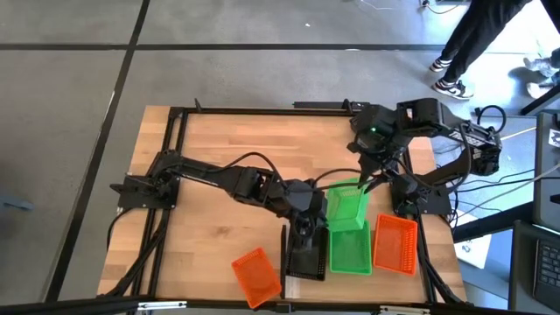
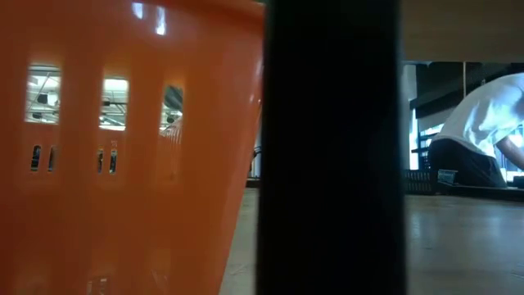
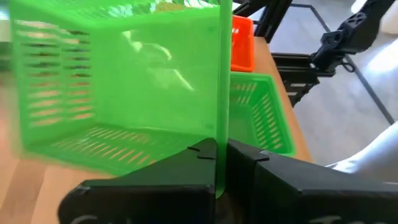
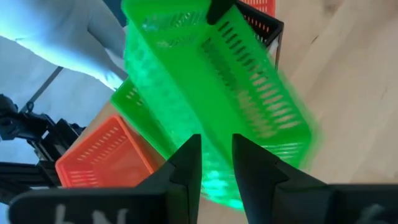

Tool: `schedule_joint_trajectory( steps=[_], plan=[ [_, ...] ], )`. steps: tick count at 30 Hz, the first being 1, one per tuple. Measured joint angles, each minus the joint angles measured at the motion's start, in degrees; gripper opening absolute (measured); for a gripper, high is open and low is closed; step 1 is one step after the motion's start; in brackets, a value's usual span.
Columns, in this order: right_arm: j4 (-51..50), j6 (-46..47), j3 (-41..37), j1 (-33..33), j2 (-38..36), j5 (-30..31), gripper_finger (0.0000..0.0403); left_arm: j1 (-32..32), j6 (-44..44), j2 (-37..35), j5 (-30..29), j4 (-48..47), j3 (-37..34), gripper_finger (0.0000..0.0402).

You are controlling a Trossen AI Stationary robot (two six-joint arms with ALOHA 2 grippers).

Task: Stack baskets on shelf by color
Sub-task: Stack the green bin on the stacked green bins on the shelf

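A bright green basket (image 1: pixel 347 206) (image 3: pixel 124 93) (image 4: pixel 236 74) is off the table near its centre right, tilted. My left gripper (image 1: pixel 317 208) (image 3: pixel 221 149) is shut on its side wall. My right gripper (image 1: pixel 372 179) (image 4: pixel 216 146) is open at the basket's far right end, with green showing in the narrow gap between its fingers. On the table near its near edge rest a second green basket (image 1: pixel 350 251), an orange basket (image 1: pixel 395 243) to its right, a black basket (image 1: pixel 306 261) to its left and another orange basket (image 1: pixel 256 276). I cannot make out the shelf. My left gripper pinches the lifted green basket's upright side wall at its rim edge (image 3: pixel 221 134), one finger inside the basket and one outside. It comes slanting down from the table's left. The basket is clear of the table and tilted. My right gripper: I cannot tell whether it touches the basket.
The low view is filled by the near orange basket (image 2: pixel 123 164) and a black upright (image 2: pixel 332 147). A person stands beyond the table's far right corner (image 1: pixel 472 44), and another in white shows in the room (image 2: pixel 491 123). Bare wood covers the far left tabletop (image 1: pixel 227 140).
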Motion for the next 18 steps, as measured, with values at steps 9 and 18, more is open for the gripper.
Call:
schedule_joint_trajectory(
  steps=[9,18],
  plan=[
    [0.0,-0.6,0.0,0.0,0.0,-0.1,0.0087,0.4,0.0,0.0,-0.5,-1.0,0.0,0.0],
    [0.1,-0.6,0.0,1.4,1.2,0.4,0.0087,1.2,0.1,0.0,-0.6,-0.8,0.0,0.0]
  ],
)
